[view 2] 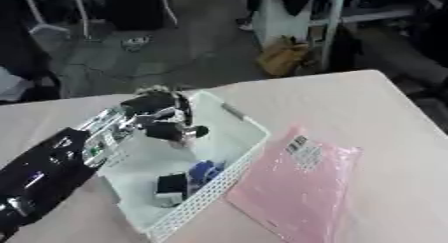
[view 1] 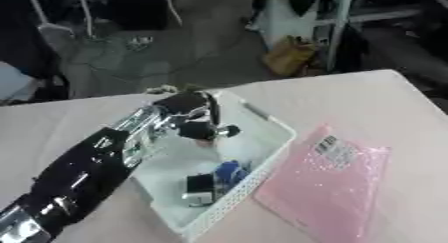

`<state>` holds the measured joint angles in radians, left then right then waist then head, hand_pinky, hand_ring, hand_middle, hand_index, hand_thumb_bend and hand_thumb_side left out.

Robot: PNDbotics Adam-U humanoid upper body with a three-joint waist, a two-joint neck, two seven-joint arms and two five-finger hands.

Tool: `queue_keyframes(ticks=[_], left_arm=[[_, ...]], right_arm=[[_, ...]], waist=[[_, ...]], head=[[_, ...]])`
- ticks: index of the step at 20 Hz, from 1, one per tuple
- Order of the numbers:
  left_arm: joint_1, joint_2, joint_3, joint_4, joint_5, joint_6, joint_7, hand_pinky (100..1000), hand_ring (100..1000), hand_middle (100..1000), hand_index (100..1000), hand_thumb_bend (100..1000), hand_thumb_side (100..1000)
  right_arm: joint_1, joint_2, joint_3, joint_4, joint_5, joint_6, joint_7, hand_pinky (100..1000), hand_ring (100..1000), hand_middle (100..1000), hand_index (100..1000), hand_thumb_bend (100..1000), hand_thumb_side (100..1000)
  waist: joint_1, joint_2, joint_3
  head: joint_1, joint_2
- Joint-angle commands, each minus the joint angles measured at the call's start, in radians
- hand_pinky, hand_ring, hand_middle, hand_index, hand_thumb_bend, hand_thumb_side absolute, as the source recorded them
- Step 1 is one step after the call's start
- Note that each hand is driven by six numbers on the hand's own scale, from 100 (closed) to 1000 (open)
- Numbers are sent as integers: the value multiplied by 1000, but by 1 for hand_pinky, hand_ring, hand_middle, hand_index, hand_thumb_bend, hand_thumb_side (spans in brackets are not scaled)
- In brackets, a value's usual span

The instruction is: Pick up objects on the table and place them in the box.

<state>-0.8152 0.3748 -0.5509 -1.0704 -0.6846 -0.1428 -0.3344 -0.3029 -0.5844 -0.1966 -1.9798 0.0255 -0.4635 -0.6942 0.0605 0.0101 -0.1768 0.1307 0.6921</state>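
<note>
A white mesh-walled box (view 1: 267,159) stands askew on the pale table. Inside it lie a blue object (view 1: 232,170) and a black-and-white object (view 1: 200,189) near its lower end. My left arm comes in from the lower left, and my left hand (view 1: 194,118) hangs over the box's upper half with its fingers curled. A small pale thing shows just under the fingers; I cannot tell if it is held. A pink bubble-wrap bag (view 1: 328,182) with a white barcode label (view 1: 329,144) lies flat on the table right of the box. My right hand is out of sight.
The table's far edge runs behind the box, with a grey floor, a yellow bag (view 1: 289,54) and rack legs beyond it. Bare tabletop (view 1: 367,107) lies to the upper right of the pink bag.
</note>
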Motion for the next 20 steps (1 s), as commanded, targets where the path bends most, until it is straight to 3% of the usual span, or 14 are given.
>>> queue_keyframes(ticks=[1,12,13,14,15,16,20], left_arm=[[-30,34,18,-26,28,-13,-63,1000,1000,1000,1000,717,1000],[-32,36,40,-75,29,18,-71,1000,1000,1000,1000,695,1000],[-29,39,45,-95,30,26,-61,1000,1000,1000,1000,546,1000],[-27,45,65,-131,35,39,-32,1000,1000,1000,1000,656,1000],[-21,53,79,-170,41,57,-7,1000,1000,1000,1000,656,1000],[-18,61,106,-222,54,77,35,944,1000,1000,1000,571,1000],[11,99,197,-436,153,174,238,853,979,1000,1000,473,1000]], right_arm=[[-11,-16,-5,-20,-1,-6,-9,767,809,755,736,100,1000],[-11,-20,-6,-20,1,-5,-11,768,810,755,737,100,1000],[-11,-21,-6,-20,1,-6,-12,768,810,755,737,100,1000],[-11,-22,-7,-20,2,-6,-12,768,809,755,737,100,1000],[-11,-23,-7,-20,2,-7,-13,768,809,755,737,100,1000],[-11,-24,-8,-20,3,-7,-14,768,809,755,737,100,1000],[-11,-27,-10,-20,6,-8,-18,768,809,755,738,100,1000]], waist=[[0,-10,2],[-1,-12,5],[-2,-12,5],[-3,-12,7],[-3,-12,7],[-4,-12,9],[-7,-11,15]], head=[[0,-7],[-4,4],[-4,5],[-6,7],[-7,8],[-10,10],[-11,15]])
